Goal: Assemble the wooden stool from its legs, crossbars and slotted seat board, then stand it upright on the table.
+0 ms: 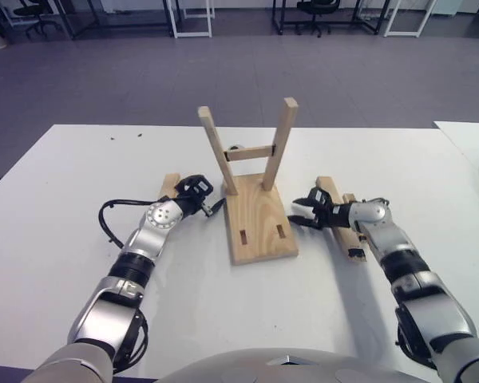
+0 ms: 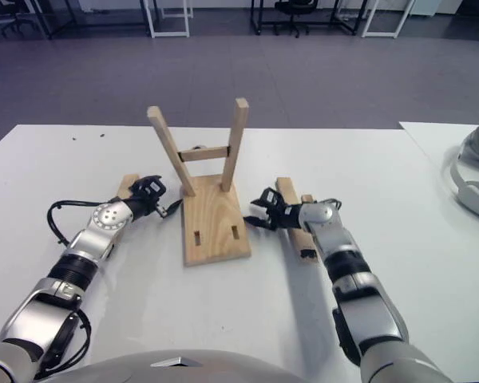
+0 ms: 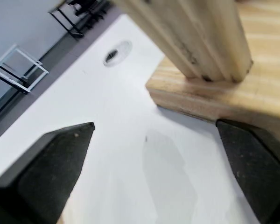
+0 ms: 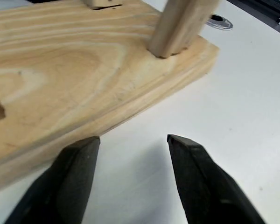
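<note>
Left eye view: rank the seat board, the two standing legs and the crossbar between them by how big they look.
1. The seat board, largest.
2. The left leg and the right leg: they look alike, so not ranked against each other.
3. The crossbar, smallest.

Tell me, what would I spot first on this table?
The flat pale wooden seat board lies in the middle of the white table. Two wooden legs and a short wooden crossbar poke up from its far end, and its two near slots are empty. The black left end effector and right end effector sit open on either side of the board, with loose wooden sticks by each arm.
</note>
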You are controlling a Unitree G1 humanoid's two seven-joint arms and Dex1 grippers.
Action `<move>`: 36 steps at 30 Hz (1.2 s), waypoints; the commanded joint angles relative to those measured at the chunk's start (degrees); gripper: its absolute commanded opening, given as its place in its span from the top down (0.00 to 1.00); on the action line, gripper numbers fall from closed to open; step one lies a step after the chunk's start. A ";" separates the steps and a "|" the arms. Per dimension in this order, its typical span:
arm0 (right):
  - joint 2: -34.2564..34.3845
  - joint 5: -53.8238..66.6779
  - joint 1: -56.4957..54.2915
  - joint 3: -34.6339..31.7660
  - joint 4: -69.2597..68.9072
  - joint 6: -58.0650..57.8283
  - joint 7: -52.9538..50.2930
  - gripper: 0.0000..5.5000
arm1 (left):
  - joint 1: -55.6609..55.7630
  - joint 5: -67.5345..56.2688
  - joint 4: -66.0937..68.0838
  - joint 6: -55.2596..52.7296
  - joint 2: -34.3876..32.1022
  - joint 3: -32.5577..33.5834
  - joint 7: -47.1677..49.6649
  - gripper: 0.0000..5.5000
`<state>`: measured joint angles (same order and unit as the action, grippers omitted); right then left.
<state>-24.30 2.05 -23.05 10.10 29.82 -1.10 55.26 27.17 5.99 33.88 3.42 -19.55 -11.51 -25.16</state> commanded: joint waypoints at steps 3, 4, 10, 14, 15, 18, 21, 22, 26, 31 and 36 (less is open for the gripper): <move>2.68 6.70 8.48 -19.64 -24.33 -16.22 -24.20 0.51 | -4.57 -5.08 -2.33 1.94 -0.09 5.10 -1.73 0.13; 2.90 8.26 9.00 -22.81 -25.21 -17.99 -26.90 0.51 | -5.66 -5.46 -3.35 1.60 0.20 5.45 -1.78 0.13; 1.75 10.48 14.13 -25.77 -20.07 -25.77 -29.17 0.51 | -8.20 -7.77 -13.19 -1.97 2.95 7.34 0.44 0.13; 3.03 11.07 15.87 -24.61 -19.33 -27.38 -29.93 0.51 | -10.15 -7.95 -18.59 -4.79 2.76 7.90 0.77 0.13; 3.21 11.01 16.60 -23.91 -19.55 -27.78 -29.94 0.51 | -10.83 -7.86 -19.70 -5.36 2.68 7.86 0.85 0.13; 3.30 10.74 17.95 -22.48 -20.33 -29.00 -30.41 0.51 | -12.63 -7.85 -22.57 -7.14 2.66 8.16 1.38 0.13; 2.25 9.16 18.97 -21.71 -20.59 -31.17 -32.56 0.57 | -13.99 -7.41 -25.31 -8.89 2.52 7.98 1.57 0.13; 1.95 8.88 19.31 -21.52 -20.81 -31.93 -33.10 0.60 | -14.56 -7.41 -27.09 -9.92 2.34 8.00 1.56 0.13; 1.54 7.40 20.54 -19.90 -22.20 -32.48 -34.05 0.75 | -16.55 -9.20 -38.85 -16.42 1.74 7.86 0.32 0.13; 3.46 8.76 15.30 -21.87 -31.59 -18.72 -35.82 0.76 | -10.74 -28.82 -53.80 -31.75 12.30 12.07 3.65 0.13; 6.72 10.91 12.93 -8.26 -56.15 -11.68 -29.60 0.76 | -5.23 -56.10 -55.58 -44.30 23.11 19.69 12.20 0.18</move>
<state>-18.94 12.59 -9.32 -5.43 -17.39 -14.47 22.58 19.61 -42.41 -22.10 -36.55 1.47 5.45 -16.51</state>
